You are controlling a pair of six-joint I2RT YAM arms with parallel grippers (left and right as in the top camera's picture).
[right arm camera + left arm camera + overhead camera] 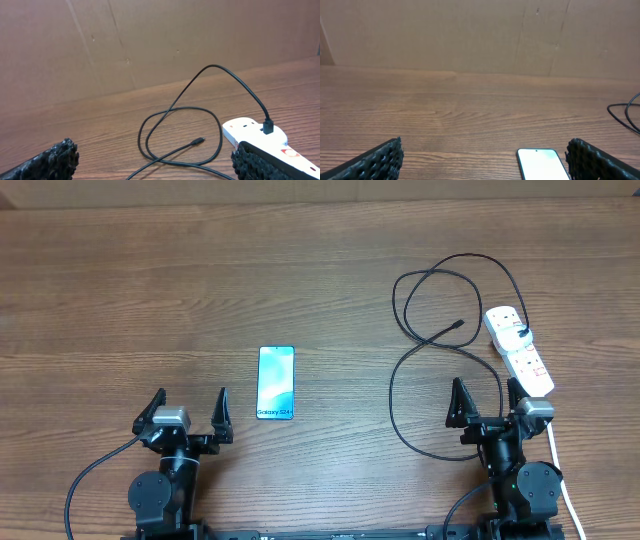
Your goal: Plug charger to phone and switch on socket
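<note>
Step in hand: none begun; my left jaws and right jaws both stand wide and empty at the near edge of the tabletop (120, 300), the phone (276, 383) flat and screen-up near the left pair. Charger (458, 326): plug already seated in the socket (520, 352) at right, cable looped loose, connector tip free, well apart from the phone. Next, I judge: right jaws pinch the cable just behind that tip, then carry it left.
</note>
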